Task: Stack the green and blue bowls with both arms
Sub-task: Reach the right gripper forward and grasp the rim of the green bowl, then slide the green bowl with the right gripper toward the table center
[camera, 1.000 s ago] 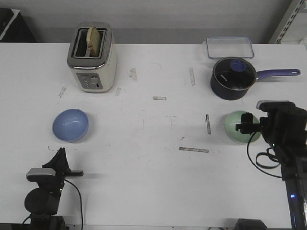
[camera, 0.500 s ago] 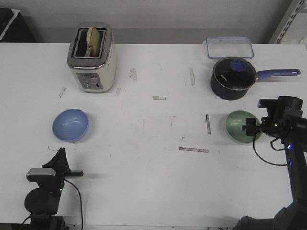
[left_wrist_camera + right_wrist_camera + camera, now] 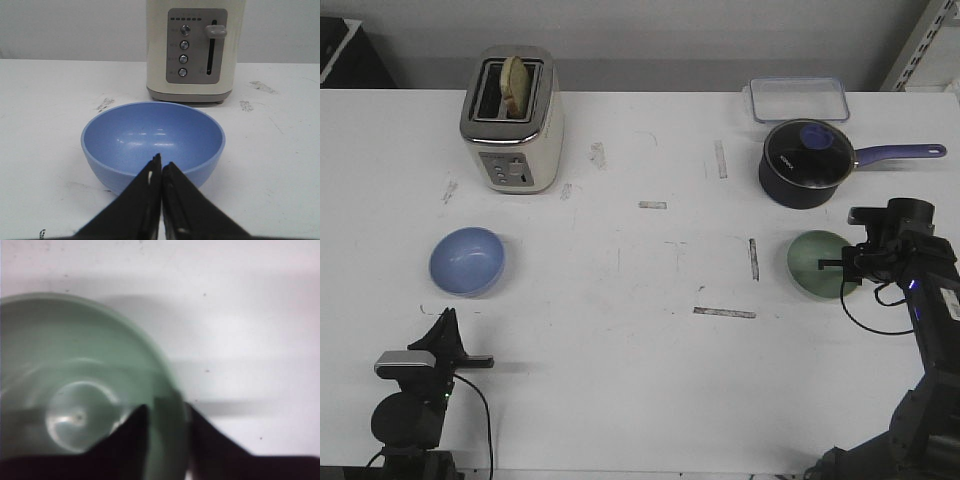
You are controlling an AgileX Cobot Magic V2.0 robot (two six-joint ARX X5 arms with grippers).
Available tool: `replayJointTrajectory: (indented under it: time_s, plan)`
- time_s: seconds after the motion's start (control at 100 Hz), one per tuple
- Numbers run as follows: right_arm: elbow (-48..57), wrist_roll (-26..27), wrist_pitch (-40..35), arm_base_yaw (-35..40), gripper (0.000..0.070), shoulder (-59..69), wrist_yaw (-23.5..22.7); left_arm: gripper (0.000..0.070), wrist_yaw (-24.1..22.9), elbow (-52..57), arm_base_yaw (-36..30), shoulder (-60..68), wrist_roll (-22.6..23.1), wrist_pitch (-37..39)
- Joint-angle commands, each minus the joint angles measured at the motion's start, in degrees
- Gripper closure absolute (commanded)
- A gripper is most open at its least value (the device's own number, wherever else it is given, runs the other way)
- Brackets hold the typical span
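Green bowl (image 3: pixel 813 263) one, rim straddled by right gripper (image 3: pixel 167 416), blue bowl (image 3: pixel 467 261) one, left gripper (image 3: pixel 161 167) pressed together.

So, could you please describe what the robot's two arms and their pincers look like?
Both are black, jointed arms. The left arm carries a small grey camera block and a thin black cable looping beside it; its pincer has two slim, tapering black fingers. The right arm is boxier, with looping black cables and small blue indicator lights; its pincer also has two black, pointed fingers.
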Motion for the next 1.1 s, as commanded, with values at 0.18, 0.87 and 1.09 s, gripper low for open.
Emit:
replayJointTrajectory:
  time_s: [0.18, 0.87, 1.09]
  plan:
    - [1.7, -0.1, 0.4, -0.2, 0.0699, -0.2, -0.2, 0.0699, 0.3, -1.2, 0.0, -0.1, -0.1, 0.9]
    - [6.1, 12.6, 0.3, 36.7, 0.0699, -12.5, -7.5, 0.0699, 0.3, -1.2, 0.0, -0.1, -0.1, 0.9]
    - [6.1, 13.5, -0.5, 48.9, 0.0699, -4.9, -7.5, 0.0699, 0.3, -1.2, 0.1, -0.1, -0.1, 0.9]
